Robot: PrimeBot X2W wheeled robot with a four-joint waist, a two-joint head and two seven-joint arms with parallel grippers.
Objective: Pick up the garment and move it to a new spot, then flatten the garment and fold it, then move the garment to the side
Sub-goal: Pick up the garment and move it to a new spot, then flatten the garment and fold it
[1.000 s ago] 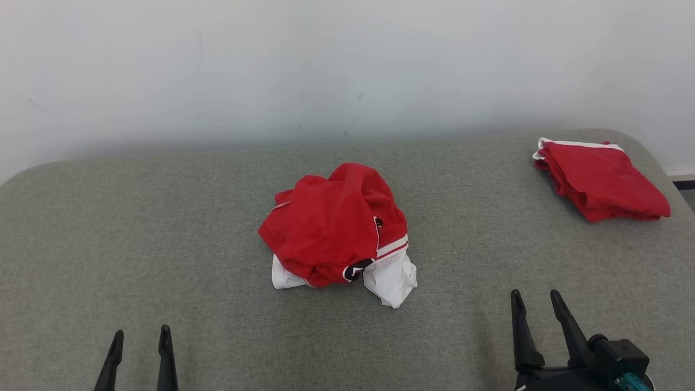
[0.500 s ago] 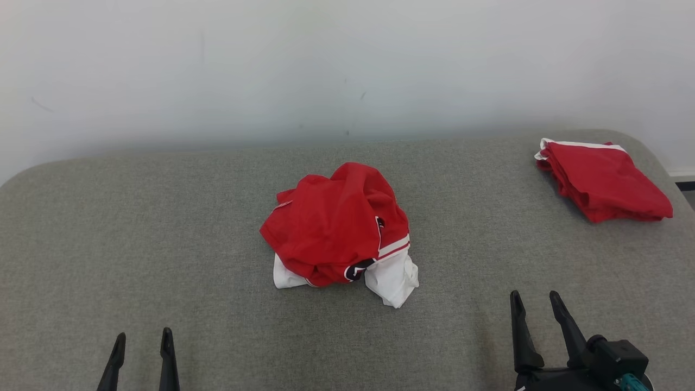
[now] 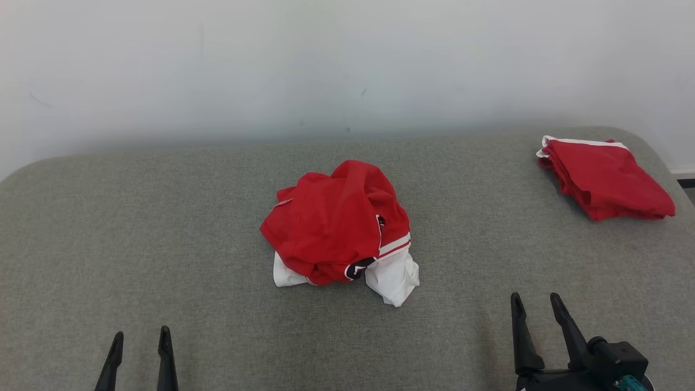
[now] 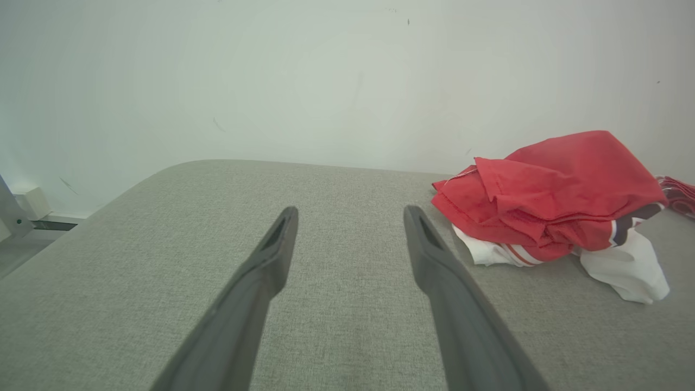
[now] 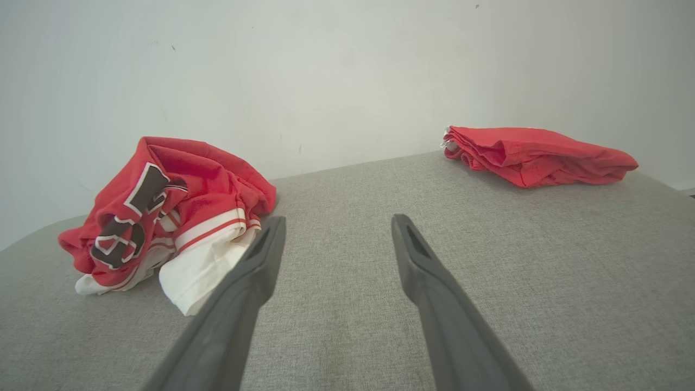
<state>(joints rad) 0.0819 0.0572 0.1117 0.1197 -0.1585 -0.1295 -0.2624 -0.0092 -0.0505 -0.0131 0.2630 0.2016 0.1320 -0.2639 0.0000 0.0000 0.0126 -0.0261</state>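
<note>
Red cloth with white panels and a dark printed emblem lies bunched in a heap at the centre of the head view. This is the garment (image 3: pixel 339 228), crumpled on the grey padded table (image 3: pixel 163 228), with a white hem spilling out at its lower right. By my reading, none of the task is done for it: it is not lifted, spread or folded. Picking it up and moving it, flattening, folding and setting it aside all remain. A folded shirt (image 3: pixel 605 176), also red with a white edge, rests in a neat stack at the upper right of the frame, well apart from the heap.

At the lower left the left gripper (image 3: pixel 141 333) is spread wide and empty, and so is the right gripper (image 3: pixel 535 296) at the lower right. Both are over bare table and well apart from the garment.

The fabric looks thin and smooth like a sports jersey, falling in slack, soft creases, so it will likely drape and slide when lifted. The table cover has a coarse woven texture and rounded corners. Behind it the wall (image 3: pixel 326 65) is pale and matt with a few small marks.
</note>
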